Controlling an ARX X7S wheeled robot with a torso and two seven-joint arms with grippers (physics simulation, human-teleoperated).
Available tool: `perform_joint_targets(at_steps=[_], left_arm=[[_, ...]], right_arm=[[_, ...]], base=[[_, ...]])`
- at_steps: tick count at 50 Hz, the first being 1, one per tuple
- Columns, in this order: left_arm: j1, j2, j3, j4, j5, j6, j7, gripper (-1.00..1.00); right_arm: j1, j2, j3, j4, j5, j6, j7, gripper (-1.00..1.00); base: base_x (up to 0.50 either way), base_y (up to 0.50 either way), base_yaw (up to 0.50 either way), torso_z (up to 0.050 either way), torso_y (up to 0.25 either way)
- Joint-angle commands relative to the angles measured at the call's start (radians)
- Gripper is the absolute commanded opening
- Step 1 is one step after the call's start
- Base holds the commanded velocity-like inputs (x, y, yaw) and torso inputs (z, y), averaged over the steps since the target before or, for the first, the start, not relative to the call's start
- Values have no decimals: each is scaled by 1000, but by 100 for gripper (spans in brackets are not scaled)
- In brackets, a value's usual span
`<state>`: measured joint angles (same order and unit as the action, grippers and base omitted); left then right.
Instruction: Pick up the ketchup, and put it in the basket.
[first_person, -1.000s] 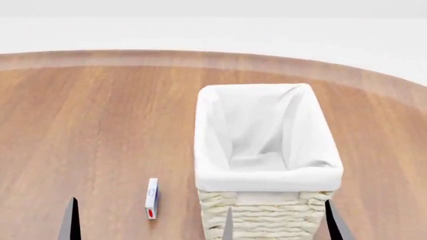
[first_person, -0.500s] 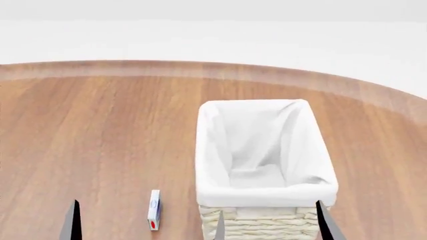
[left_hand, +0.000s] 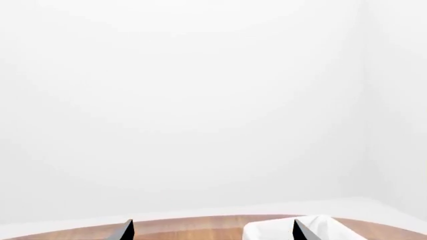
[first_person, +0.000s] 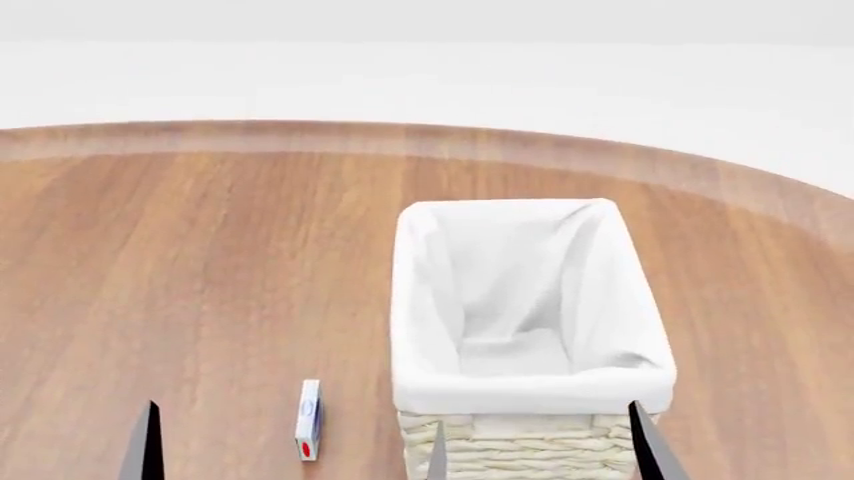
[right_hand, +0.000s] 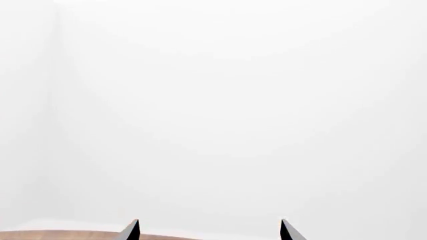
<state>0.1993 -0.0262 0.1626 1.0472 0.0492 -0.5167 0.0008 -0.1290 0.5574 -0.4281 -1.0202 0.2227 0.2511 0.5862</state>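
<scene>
Small white box with a red dot (first_person: 308, 420) lying just left of the basket (first_person: 531, 385); both grippers' jaws spread, holding nothing.

bare simulated room, round wooden table (first_person: 200, 260), blank white walls (left_hand: 200, 100)

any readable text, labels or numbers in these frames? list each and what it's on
None readable.
Small white box: a blue mark and a red dot show on it, but any print is too small to read.
Basket and its white liner: no text.
The ketchup bottle is not in any view, so there is no label to read.
</scene>
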Motion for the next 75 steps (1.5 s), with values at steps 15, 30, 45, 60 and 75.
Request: perform_joint_targets(at_steps=[15, 30, 45, 60, 75], left_arm=[[5, 25, -11, 0, 68, 33, 41, 100], [6, 25, -14, 0, 56, 41, 41, 100], [-19, 23, -65, 0, -7, 0, 9, 100], [-30, -434, -56, -30, -504, 112, -685, 100], [77, -427, -225, -57, -559, 199, -753, 100]], right_arm=[[9, -13, 21, 16, -4, -18, -13, 100], [14, -6, 15, 16, 1, -19, -6, 100], [16, 5, 19, 5, 11, -17, 6, 100], [21, 4, -5, 13, 6, -23, 10, 100], [30, 8, -20, 21, 9, -26, 21, 100]], base=[[0, 0, 0, 0, -47], [0, 0, 0, 0, -250], [0, 0, 0, 0, -170], [0, 0, 0, 0, 0], [0, 0, 0, 0, 0]])
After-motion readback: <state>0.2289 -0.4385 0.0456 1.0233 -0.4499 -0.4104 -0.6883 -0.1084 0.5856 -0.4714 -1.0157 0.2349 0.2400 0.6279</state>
